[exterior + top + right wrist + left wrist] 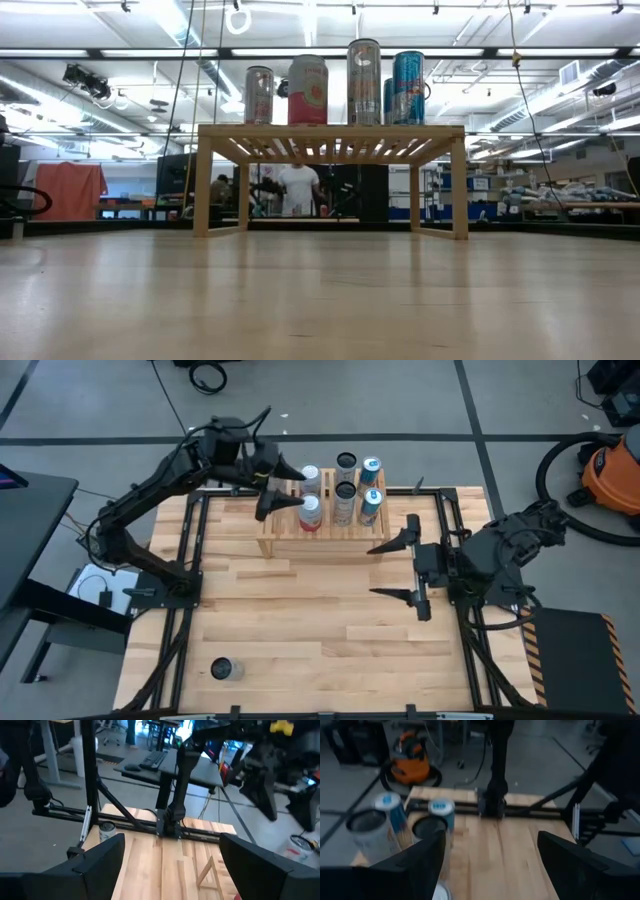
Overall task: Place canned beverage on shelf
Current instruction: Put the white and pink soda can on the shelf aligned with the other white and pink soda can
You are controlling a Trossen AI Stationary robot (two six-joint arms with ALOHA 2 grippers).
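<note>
Seven cans stand on the shelf (340, 530) at the table's far edge: two red-and-white cans (310, 512), three silver cans (345, 502) and two blue cans (371, 503). An eighth can (222, 670) lies near left. The left gripper (281, 488) hovers by the red cans, fingers apart, holding nothing. The right gripper (400, 569) waits right of centre, spread wide, empty.

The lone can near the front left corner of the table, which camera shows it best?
The high view: the lone can lies in plain sight on the table, far from the shelf. The right wrist view catches it small, beside the frame. The low and left wrist views don't show it.
</note>
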